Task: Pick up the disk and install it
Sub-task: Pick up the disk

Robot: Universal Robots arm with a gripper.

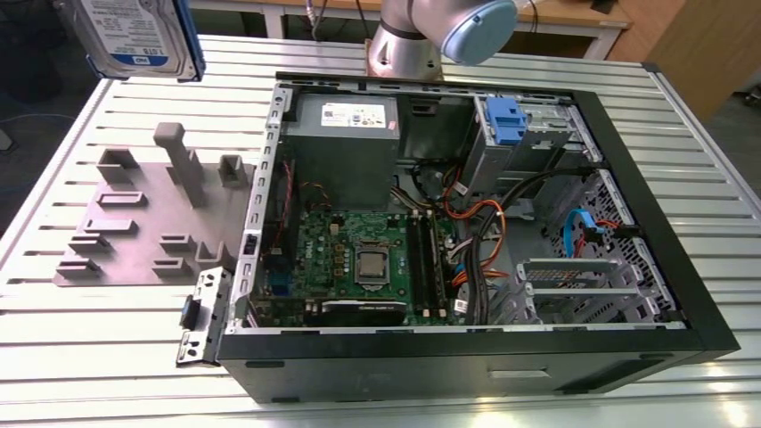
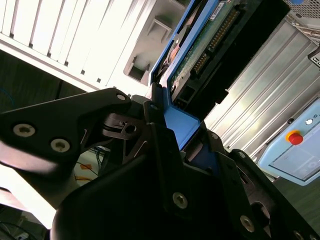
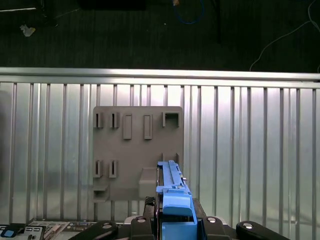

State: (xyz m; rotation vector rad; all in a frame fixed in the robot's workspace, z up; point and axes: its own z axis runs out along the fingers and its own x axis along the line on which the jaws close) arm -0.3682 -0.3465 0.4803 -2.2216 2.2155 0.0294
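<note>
Item: the disk (image 1: 128, 34), a flat rectangular silver-grey hard drive with a white-and-blue label, clipped in a bright blue plastic carrier frame (image 3: 173, 192). Position: aloft at the exterior view's left, clear of every surface and well apart from the case. Hold: the black two-fingered gripper (image 2: 167, 117) has its jaws pressed onto the blue frame at one end, and the drive's green circuit-board face shows in the second wrist view. Beneath it, in the first wrist view: a flat grey slotted fixture plate (image 3: 137, 145), its slots bare, lying on the ribbed aluminium table (image 1: 666, 107). Beside the plate: an open black computer case (image 1: 476, 357), containing a green motherboard (image 1: 356, 259), a grey white-labelled power supply box (image 1: 345, 125) and a metal drive bay holding a lone blue plastic bracket (image 1: 505, 120). Handling note, as a judgement: the pick-up looks done and the carry is in hand. The grip sits on the plastic alone, so the carry calls for slow travel, no tilt, and height enough to clear the case wall and cable loom.
</note>
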